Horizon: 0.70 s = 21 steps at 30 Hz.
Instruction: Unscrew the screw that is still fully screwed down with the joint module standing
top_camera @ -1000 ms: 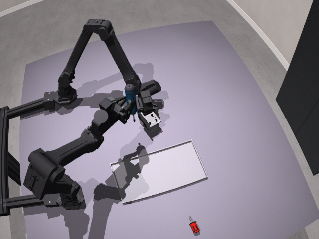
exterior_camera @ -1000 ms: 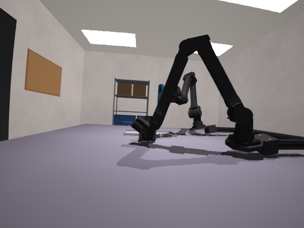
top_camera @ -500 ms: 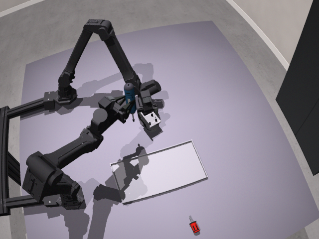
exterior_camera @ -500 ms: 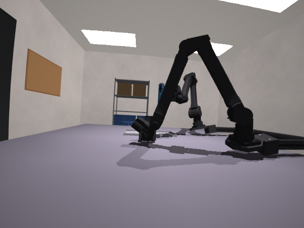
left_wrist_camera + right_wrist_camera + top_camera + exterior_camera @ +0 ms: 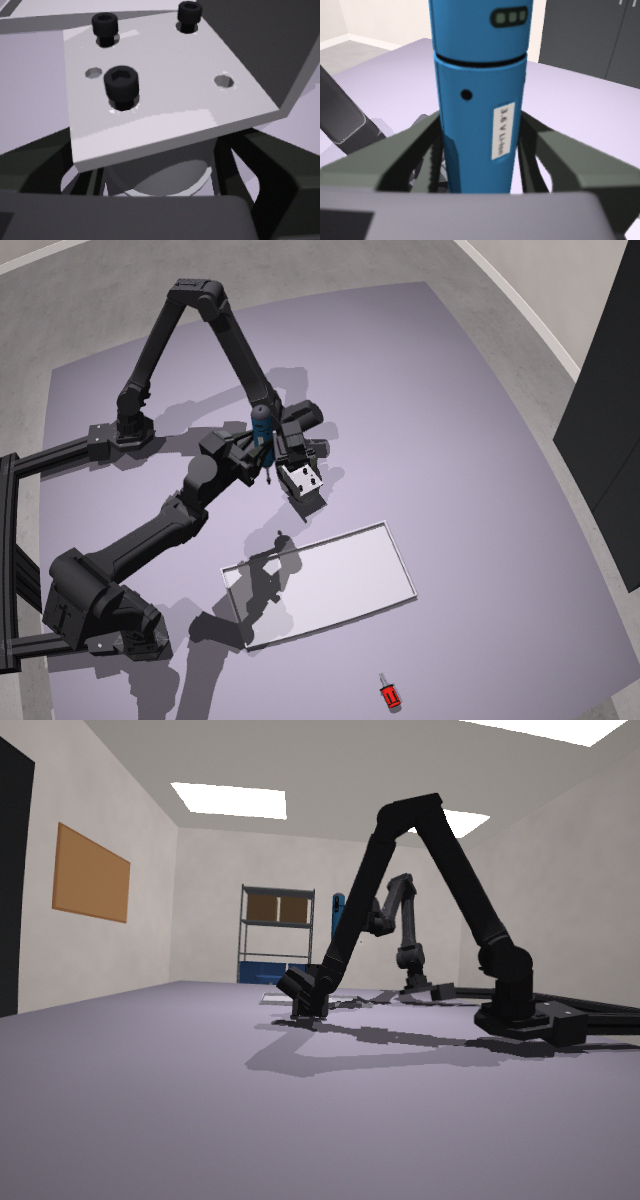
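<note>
Pale walls and a metal shelf rack (image 5: 239,942) stood beyond the lilac table (image 5: 491,498) (image 5: 310,1123) (image 5: 30,100) (image 5: 410,65). Near its middle in the top view, the joint module (image 5: 311,499) (image 5: 160,175) was pinched by the left fingers (image 5: 313,463) (image 5: 310,1007) — apparently for steadying, its bracket (image 5: 296,478) (image 5: 160,60) uppermost. The electric screwdriver (image 5: 262,431) (image 5: 338,911) (image 5: 480,115) was gripped upright between the right fingers (image 5: 241,455) — presumably so a socket could be met squarely.

Electric screwdriver (image 5: 261,427) (image 5: 337,913) (image 5: 475,120) slightly higher.
</note>
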{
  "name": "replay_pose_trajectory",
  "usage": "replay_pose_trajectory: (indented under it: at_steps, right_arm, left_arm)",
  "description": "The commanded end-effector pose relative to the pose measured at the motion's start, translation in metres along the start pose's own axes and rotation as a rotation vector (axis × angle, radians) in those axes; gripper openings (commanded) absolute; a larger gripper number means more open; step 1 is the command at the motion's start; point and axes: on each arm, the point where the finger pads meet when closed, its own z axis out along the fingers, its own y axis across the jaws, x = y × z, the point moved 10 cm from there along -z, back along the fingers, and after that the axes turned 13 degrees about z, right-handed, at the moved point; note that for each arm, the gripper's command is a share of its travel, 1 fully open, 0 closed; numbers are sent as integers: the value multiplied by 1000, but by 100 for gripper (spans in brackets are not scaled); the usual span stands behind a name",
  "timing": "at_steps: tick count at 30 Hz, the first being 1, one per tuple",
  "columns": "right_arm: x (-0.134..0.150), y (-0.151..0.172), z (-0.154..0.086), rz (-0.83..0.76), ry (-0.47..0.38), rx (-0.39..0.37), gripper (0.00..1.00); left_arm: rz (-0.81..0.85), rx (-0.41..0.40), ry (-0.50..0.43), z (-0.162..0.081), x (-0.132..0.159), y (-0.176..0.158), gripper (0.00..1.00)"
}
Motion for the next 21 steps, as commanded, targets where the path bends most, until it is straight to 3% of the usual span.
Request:
replay_pose_trajectory:
  at_steps: [1,8,13,14,21]
  right_arm:
    - [-34,-12,18,47,-61,34,42]
    - [-22,-36,28,79,20,89,42]
    - [-27,-26,27,84,-6,63,42]
    - [-24,-39,28,86,23,99,42]
    - [-26,-63,32,129,65,154,42]
  left_arm:
    - [17,-18,0,1,6,10,59]
    - [17,-18,0,1,6,10,59]
    - [17,-18,0,1,6,10,59]
    - [17,-18,0,1,6,10,59]
    - [17,-18,0,1,6,10,59]
